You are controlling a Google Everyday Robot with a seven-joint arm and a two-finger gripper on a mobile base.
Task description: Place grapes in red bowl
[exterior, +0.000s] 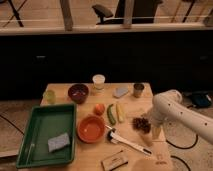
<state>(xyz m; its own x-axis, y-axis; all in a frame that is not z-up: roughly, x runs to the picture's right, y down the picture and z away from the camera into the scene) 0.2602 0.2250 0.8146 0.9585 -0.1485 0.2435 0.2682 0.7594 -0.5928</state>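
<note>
Seeing the gripper (150, 131) down low at the desk's (130, 102) right edge, on the end of the white arm (170, 107) that reaches in from the right. Jaws read as wide, nothing held that I can make out. The grapes (141, 123) lie on the desk just left of the gripper, right up against it; I can't tell if there's contact or whether the jaws sit around the bunch or just beside it.

The red bowl (91, 129) is well to the left of the grapes, next to the green tray (40, 125). Between bowl and grapes there's a green vegetable (111, 114) and a yellow one (119, 112) side by side. A white-handled tool (127, 142) lies diagonally on the desk in front of the grapes. The orange fruit (99, 109) sits just behind the red bowl, and a dark bowl (78, 92) is further back. A grey-blue sponge (59, 142) lies in the tray.
</note>
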